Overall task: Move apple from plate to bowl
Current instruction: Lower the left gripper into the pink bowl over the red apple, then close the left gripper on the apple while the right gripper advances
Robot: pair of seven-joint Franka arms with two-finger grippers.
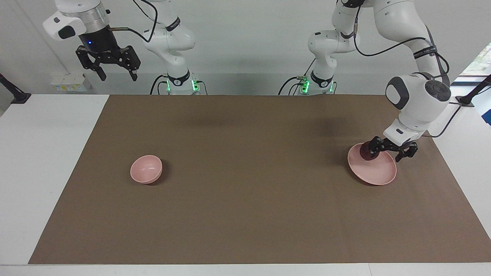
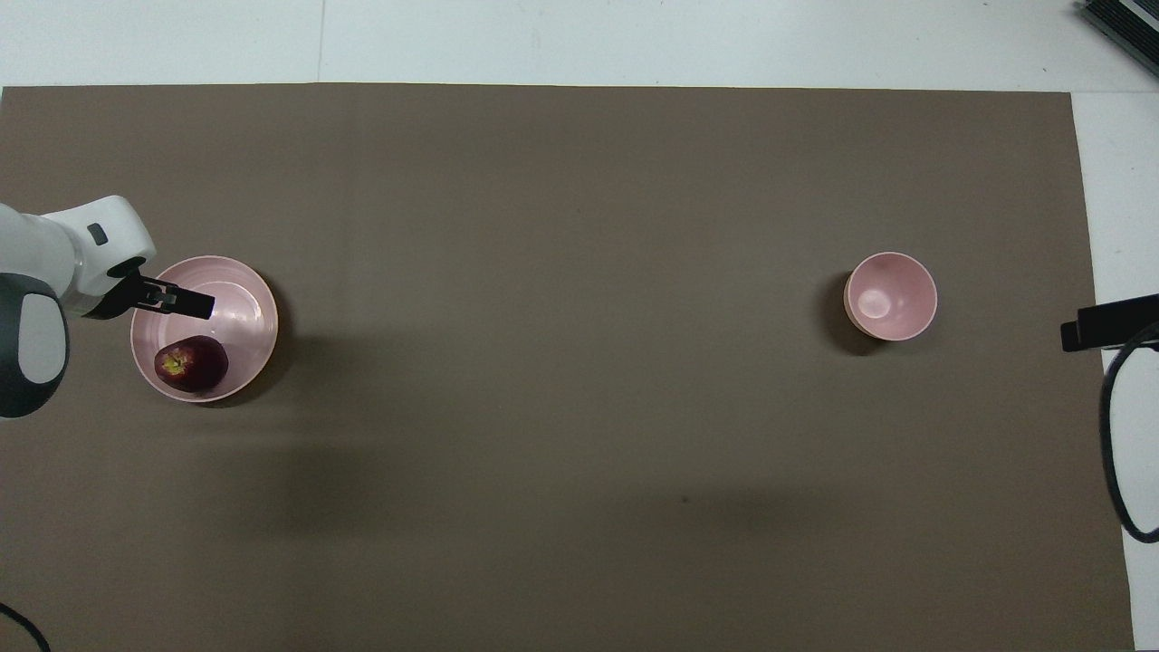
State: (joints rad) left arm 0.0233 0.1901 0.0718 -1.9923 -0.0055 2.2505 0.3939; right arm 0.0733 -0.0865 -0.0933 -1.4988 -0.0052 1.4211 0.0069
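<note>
The dark red apple lies in the pale pink plate, at the plate's edge nearer the robots, toward the left arm's end of the table. My left gripper is open and low over the plate beside the apple, not around it. One finger stands close to the apple. The small pink bowl sits empty toward the right arm's end. My right gripper is open and waits high above that end; only its tip shows in the overhead view.
A brown mat covers most of the white table. Between plate and bowl there is only bare mat. A small white box and black posts stand at the table's ends near the robots.
</note>
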